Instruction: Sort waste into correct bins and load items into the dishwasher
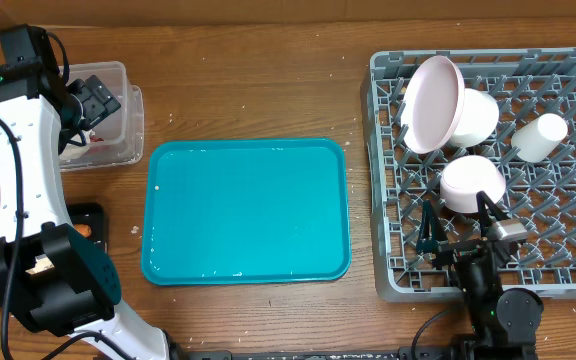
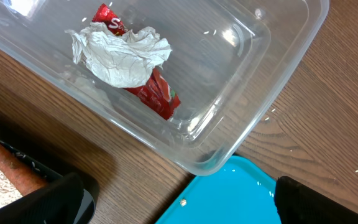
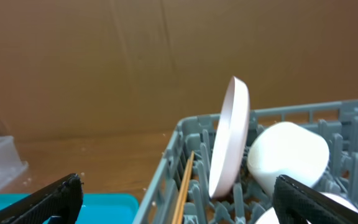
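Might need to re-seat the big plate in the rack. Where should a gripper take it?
Probably the top rim of the plate, from above, a finger on each face: it stands on edge in the rack, with a white bowl close beside.

White left arm (image 1: pixel 23 165) has black joints and cables.

napkin (image 2: pixel 123 56) atop wrapper (image 2: pixel 159 94), in tub (image 2: pixel 263 93)

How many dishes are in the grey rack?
4. The plate stands on edge at the rack's far left, a bowl beside it, a second bowl nearer the middle, the cup to the right. Others could hide behind them.
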Tool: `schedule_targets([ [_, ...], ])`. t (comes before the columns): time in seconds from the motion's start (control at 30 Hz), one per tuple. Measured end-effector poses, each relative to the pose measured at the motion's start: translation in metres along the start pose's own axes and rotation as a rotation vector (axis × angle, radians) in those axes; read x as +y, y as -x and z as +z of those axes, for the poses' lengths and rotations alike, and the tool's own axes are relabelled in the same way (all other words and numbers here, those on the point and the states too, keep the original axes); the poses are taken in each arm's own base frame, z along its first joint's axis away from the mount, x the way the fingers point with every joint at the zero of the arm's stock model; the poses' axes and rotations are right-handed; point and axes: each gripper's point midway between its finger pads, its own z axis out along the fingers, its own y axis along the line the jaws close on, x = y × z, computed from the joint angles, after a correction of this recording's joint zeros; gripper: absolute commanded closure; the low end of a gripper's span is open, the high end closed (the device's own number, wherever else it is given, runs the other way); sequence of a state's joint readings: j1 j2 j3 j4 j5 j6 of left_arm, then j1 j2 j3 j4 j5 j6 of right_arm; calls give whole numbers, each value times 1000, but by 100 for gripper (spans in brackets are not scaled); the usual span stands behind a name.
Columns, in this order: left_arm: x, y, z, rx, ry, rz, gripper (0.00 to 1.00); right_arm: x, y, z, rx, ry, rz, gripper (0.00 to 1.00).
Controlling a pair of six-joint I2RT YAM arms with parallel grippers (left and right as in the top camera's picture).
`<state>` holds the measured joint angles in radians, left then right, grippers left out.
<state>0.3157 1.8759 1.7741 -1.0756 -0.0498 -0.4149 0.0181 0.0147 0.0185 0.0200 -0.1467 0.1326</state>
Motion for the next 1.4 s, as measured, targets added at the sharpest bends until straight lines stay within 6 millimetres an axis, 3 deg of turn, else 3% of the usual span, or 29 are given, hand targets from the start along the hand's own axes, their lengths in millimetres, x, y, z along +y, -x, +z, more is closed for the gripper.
schedule_targets([
  [0.2, 0, 0, 0, 0, 0, 0, 0, -12, -25, -1, 98, -73, -8, 0],
  [0.5, 0, 0, 0, 0, 0, 0, 0, -20, -23, -2, 90, -115, -16, 0],
  [1.4, 0, 0, 0, 0, 0, 0, 0, -21, -23, -2, 90, -117, -16, 0],
])
